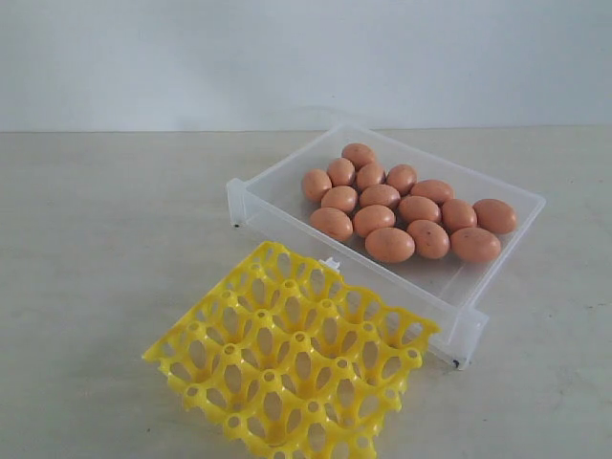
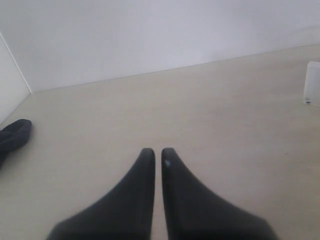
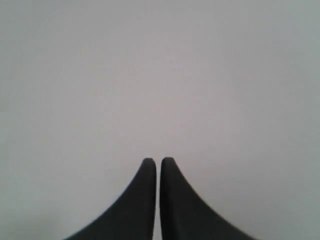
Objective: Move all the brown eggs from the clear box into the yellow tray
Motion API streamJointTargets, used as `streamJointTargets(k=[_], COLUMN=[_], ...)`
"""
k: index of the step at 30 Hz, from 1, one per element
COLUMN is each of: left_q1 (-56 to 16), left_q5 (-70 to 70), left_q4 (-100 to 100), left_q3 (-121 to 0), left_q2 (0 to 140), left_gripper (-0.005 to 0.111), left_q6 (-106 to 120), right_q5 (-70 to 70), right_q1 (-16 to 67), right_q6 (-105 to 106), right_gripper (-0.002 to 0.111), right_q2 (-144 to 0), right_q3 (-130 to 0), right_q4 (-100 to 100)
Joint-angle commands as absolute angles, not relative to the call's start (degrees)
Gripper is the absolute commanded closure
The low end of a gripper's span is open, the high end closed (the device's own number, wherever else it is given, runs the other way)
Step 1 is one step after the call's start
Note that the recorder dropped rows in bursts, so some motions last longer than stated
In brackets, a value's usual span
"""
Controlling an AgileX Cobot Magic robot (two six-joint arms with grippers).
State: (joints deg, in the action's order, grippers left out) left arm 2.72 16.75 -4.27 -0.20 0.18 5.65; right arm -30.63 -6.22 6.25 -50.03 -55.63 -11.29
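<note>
Several brown eggs [image 1: 390, 244] lie clustered in the clear box [image 1: 287, 177] right of centre in the exterior view. The yellow tray [image 1: 292, 359] sits in front of the box, at an angle, with all its cups bare. Neither arm shows in the exterior view. My left gripper [image 2: 157, 152] is shut with nothing between its black fingers, above bare table; a white corner of the clear box [image 2: 312, 82] shows at that view's edge. My right gripper [image 3: 158, 162] is shut too, holding nothing, with only a plain grey-white surface behind it.
The table [image 1: 115, 239] is pale beige, with a white wall [image 1: 191, 57] behind it. A dark object [image 2: 14, 137] lies at the edge of the left wrist view.
</note>
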Motion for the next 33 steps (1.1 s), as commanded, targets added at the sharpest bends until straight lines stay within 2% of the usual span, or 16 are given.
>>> streamJointTargets(k=[1,6,11,16,19,21,27,29,33], left_q1=[2.8,2.8,2.8,2.8,2.8,2.8,2.8,2.8,2.8], left_q5=[16.8,16.8,16.8,16.8,16.8,16.8,16.8,16.8,16.8], left_q4=[-4.3,-4.3,-4.3,-4.3,-4.3,-4.3,-4.3,-4.3,-4.3], left_q3=[0.0,0.0,0.0,0.0,0.0,0.0,0.0,0.0,0.0], left_q2=[0.0,0.0,0.0,0.0,0.0,0.0,0.0,0.0,0.0], left_gripper=[0.103,0.103,0.103,0.103,0.103,0.103,0.103,0.103,0.103], left_q6=[5.2,5.2,5.2,5.2,5.2,5.2,5.2,5.2,5.2], right_q5=[7.1,41.7,69.3,70.0,70.0,70.0,70.0,70.0,70.0], right_q1=[-3.7,-2.2,-2.2,-2.1,-0.7,0.3,1.2,1.2,1.2], right_q6=[1.3,11.7,29.7,43.1,48.2,49.7,51.3,51.3,51.7], right_gripper=[0.109,0.109,0.109,0.109,0.106,0.099,0.063,0.058,0.058], right_q2=[-70.0,-90.1,-102.7,-107.0,-108.6,-109.6,-113.8,-115.1,-117.9], right_q3=[-74.2,-92.5,-101.8,-101.1,-101.1,-101.1,-101.1,-101.1,-100.2], right_q4=[16.1,12.1,-7.0,-25.0,-23.2,-18.8,-16.5,-16.6,-16.6])
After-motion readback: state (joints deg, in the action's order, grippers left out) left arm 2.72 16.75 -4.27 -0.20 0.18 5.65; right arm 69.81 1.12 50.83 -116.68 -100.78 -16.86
